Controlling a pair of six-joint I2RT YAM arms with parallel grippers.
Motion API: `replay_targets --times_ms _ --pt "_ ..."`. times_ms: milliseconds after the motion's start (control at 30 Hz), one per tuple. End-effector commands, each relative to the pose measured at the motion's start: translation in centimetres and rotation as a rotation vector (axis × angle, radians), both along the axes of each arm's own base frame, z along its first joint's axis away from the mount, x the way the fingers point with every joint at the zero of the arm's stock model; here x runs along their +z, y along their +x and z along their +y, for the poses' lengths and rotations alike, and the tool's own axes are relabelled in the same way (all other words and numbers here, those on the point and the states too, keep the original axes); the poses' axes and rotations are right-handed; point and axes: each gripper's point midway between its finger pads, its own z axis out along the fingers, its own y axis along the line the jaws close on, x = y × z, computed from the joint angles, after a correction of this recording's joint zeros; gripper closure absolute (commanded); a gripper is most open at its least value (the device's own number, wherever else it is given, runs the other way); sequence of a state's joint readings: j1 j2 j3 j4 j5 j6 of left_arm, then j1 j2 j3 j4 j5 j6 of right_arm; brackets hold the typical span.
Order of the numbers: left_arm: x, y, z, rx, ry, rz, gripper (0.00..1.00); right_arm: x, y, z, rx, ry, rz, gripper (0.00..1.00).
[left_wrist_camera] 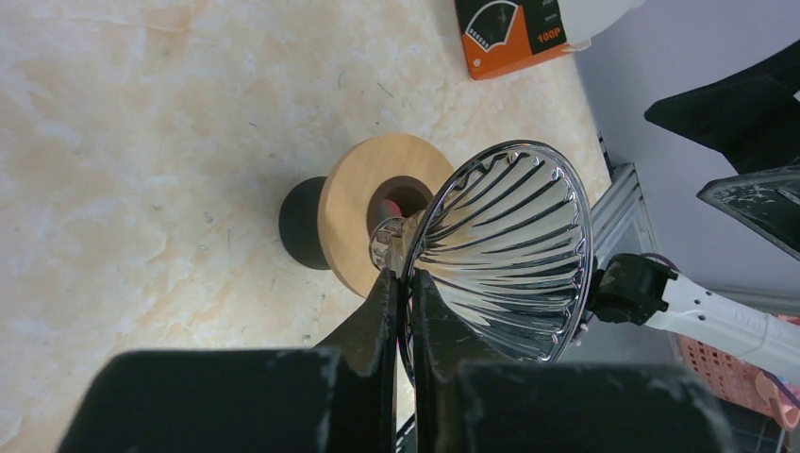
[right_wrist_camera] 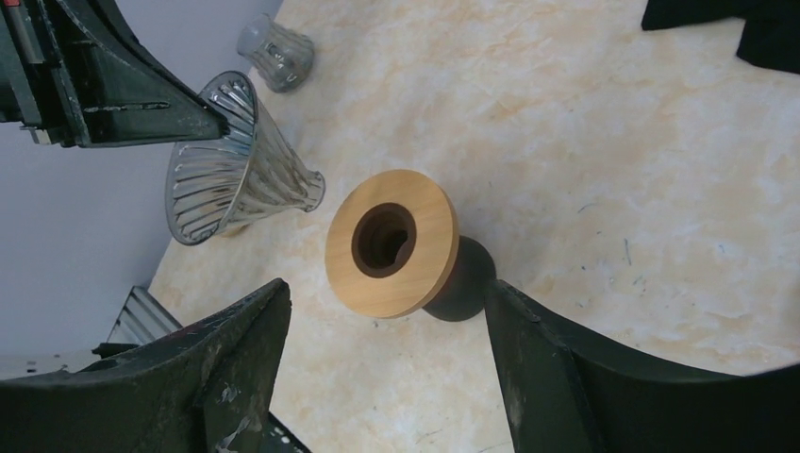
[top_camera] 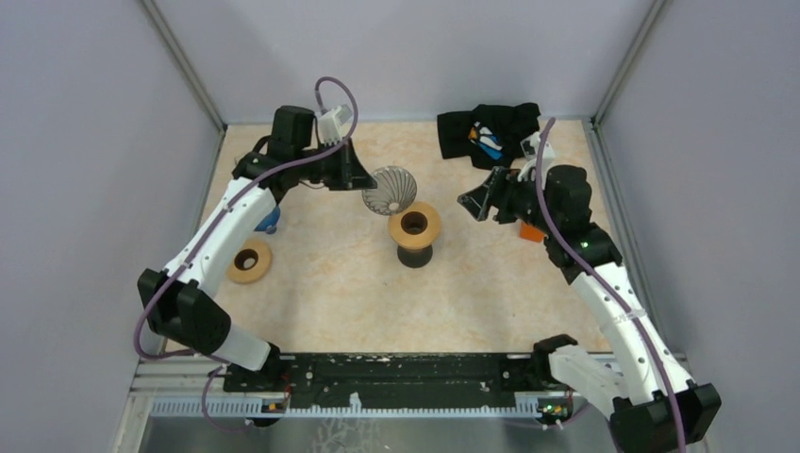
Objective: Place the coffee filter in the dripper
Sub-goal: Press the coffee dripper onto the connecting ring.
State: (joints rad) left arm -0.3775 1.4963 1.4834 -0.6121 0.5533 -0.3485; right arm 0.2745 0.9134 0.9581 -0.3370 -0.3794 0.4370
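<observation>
Beige marble-look tabletop (top_camera: 330, 283), grey walls | left gripper (left_wrist_camera: 404, 293): clamped on rim of ribbed glass dripper (left_wrist_camera: 505, 250), held tilted just beside wooden stand (right_wrist_camera: 434, 226), probably for seating there | right gripper (right_wrist_camera: 385, 294): jaws spread, empty, off to the right of stand | coffee filter: none loose visible; orange filter pack (left_wrist_camera: 514, 33) near right arm

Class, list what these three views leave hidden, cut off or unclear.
- Top view: blue object, mostly hidden under the left arm.
- Left wrist view: orange box, cut off by the top edge.
- Right wrist view: stand's dark base, largely behind its wooden disc.
- Top view: print on the black cloth, too small to identify.
</observation>
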Motion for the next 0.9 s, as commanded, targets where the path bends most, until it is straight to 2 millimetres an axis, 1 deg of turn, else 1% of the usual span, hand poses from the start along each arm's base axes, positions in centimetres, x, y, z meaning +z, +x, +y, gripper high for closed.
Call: replay_targets --times_ms 0,133,367,533,733,867 --pt "2.1 -0.4 -2.3 -0.056 -0.060 -0.043 1.00 3.7 0.1 1.9 0.045 0.063 -0.070 0.25" --pt "1.3 -0.7 -3.3 -0.078 -0.050 -0.029 1.00 3.4 0.2 3.2 0.071 0.075 -0.047 0.27" --pt "-0.5 -0.7 -4.3 -0.088 -0.020 -0.008 1.00 2.8 0.8 4.8 0.085 0.083 -0.015 0.30" --pt "-1.2 -0.5 -5.1 -0.104 -0.021 -0.003 1.00 2.1 1.6 5.4 0.079 0.072 0.011 0.34" --pt "-2.6 -0.4 -5.4 -0.109 -0.005 0.019 1.00 1.0 2.3 5.9 0.075 0.062 0.047 0.39" --pt "-3.4 -0.3 -5.6 -0.110 0.006 0.029 1.00 0.4 2.6 6.6 0.093 0.054 0.073 0.42"
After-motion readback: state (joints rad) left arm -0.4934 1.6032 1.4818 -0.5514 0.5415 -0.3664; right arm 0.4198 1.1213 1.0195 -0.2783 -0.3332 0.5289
